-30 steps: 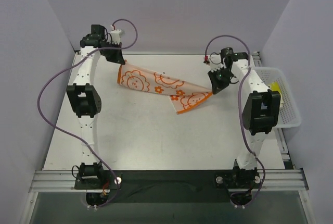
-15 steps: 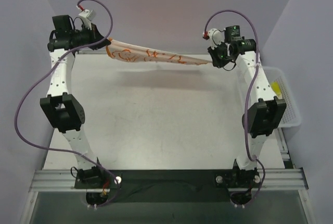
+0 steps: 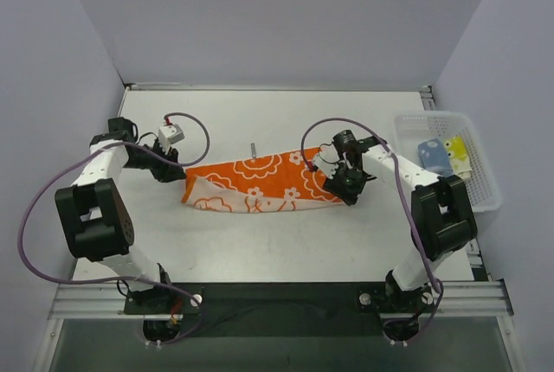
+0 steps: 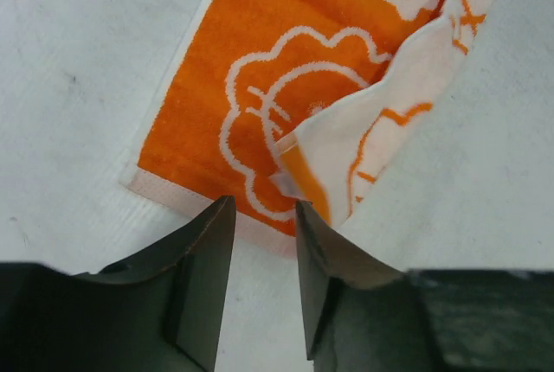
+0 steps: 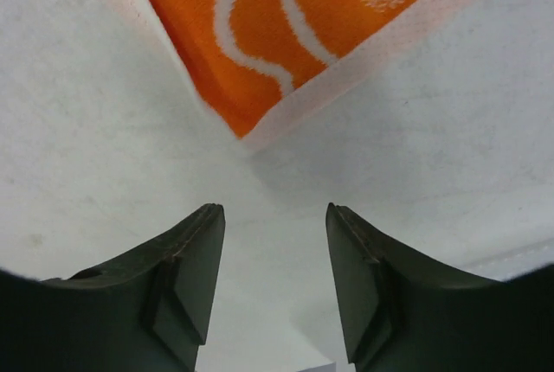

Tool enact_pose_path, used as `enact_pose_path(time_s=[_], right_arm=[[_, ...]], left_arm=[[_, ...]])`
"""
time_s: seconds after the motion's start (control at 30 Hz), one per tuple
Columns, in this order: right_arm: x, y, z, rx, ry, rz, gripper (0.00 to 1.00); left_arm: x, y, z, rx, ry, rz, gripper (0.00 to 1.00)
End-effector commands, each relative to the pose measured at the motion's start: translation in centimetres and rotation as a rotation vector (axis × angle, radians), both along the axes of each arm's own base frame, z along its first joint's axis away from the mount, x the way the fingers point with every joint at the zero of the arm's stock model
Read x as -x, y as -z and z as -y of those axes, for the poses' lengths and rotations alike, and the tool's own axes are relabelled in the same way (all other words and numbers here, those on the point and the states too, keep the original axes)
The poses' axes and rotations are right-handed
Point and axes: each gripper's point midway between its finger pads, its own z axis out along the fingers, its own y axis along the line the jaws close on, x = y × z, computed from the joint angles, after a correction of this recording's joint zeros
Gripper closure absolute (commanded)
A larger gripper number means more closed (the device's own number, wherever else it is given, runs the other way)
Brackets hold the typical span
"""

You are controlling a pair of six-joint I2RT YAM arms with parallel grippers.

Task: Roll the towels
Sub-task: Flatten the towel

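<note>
One orange towel [image 3: 260, 183] is lying mid-table [image 3: 260, 242] with a flap turned pale side up. One light blue towel [image 3: 432, 156] and one yellow towel [image 3: 457, 154] are sitting in the single white basket [image 3: 485, 203] at the right edge. The left gripper [image 4: 264, 225] is standing with its fingers slightly parted at the left hem, the right gripper [image 5: 275, 225] is standing spread just off the right corner, and neither is pinching cloth; one small grey pin [image 3: 252, 149] is lying just beyond the towel.

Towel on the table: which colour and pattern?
The towel is orange with white flower outlines; left wrist view.

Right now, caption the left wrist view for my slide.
Left hand open at the pale edge of the orange towel, one corner folded back pale-side up.
</note>
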Motion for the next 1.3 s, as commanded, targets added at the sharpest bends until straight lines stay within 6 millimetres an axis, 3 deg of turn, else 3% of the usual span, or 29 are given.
enact_pose_path(time_s=[0.0,0.03,0.07,0.17,0.27,0.33,0.37,0.43,0.5,0.6,0.73,0.97,1.07,1.1,1.27], right_arm=[[2.7,-2.1,0.9,0.029,-0.008,-0.02,0.47],[4.1,-2.4,1.0,0.017,0.006,-0.072,0.42],[4.5,-3.3,0.8,-0.009,0.017,-0.064,0.34],[5.7,-5.1,0.1,-0.082,0.042,-0.09,0.32],[4.5,-6.3,-1.0,-0.143,0.093,-0.089,0.34],[2.5,-7.3,-2.5,-0.204,0.147,-0.086,0.38],[1.8,-6.0,-2.8,-0.194,0.179,-0.137,0.45],[-0.1,-6.8,-3.8,-0.229,0.219,-0.151,0.53],[-0.9,-5.5,-4.3,-0.222,0.266,-0.2,0.58],[-2.1,-4.0,-4.9,-0.212,0.318,-0.24,0.59],[-3.8,-2.8,-5.8,-0.217,0.372,-0.262,0.6],[-5.1,-0.1,-6.1,-0.194,0.422,-0.299,0.6],[-5.4,0.7,-5.9,-0.182,0.443,-0.307,0.6],[-5.6,0.9,-5.8,-0.177,0.449,-0.306,0.6],[-6.0,1.9,-4.9,-0.136,0.473,-0.302,0.61]], left_arm=[[2.5,-3.0,-2.5,-0.097,0.085,0.123,0.53],[3.4,-3.4,-2.6,-0.087,0.085,0.107,0.43],[3.8,-4.2,-2.9,-0.091,0.077,0.117,0.41],[4.9,-5.5,-3.0,-0.087,0.075,0.103,0.4],[4.7,-5.8,-2.2,-0.049,0.043,0.062,0.39],[3.7,-5.1,-1.2,-0.04,-0.009,-0.001,0.42],[3.1,-4.2,-0.9,-0.051,-0.032,-0.048,0.46],[2.6,-3.0,-0.8,-0.087,-0.076,-0.111,0.54],[2.3,-2.1,0.5,-0.091,-0.07,-0.157,0.53],[2.6,-1.4,2.4,-0.074,-0.04,-0.205,0.37],[2.2,0.0,3.5,-0.129,-0.043,-0.237,0.34],[1.1,2.6,3.9,-0.244,-0.059,-0.25,0.44],[1.1,3.1,3.9,-0.255,-0.049,-0.262,0.53],[1.2,3.0,4.1,-0.247,-0.043,-0.259,0.61],[3.8,2.3,5.9,-0.154,0.063,-0.302,0.77]])
